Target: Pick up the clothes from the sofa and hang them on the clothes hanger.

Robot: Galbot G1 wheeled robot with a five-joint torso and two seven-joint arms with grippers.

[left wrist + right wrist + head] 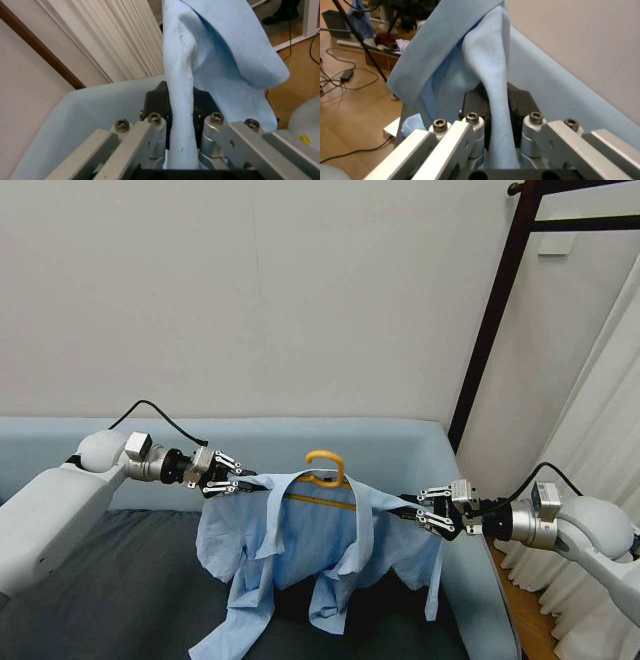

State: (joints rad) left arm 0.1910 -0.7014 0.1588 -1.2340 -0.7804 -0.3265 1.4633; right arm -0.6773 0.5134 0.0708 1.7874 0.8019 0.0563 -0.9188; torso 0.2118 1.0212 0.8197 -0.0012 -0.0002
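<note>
Head view first: holding the blue shirt (320, 560) up over the sofa (120, 580), draped on the orange-hooked hanger (325, 465), strung between both grippers. Clamped on the cloth at the left gripper (240, 483), same at the right gripper (412, 512), one shoulder end each. Pinched tight in both wrist views too.

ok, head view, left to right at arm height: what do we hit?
In order: left end effector → hanger → right end effector → rack post. The shirt spans both end effectors, each clamped on it, so it has no slot.
</note>
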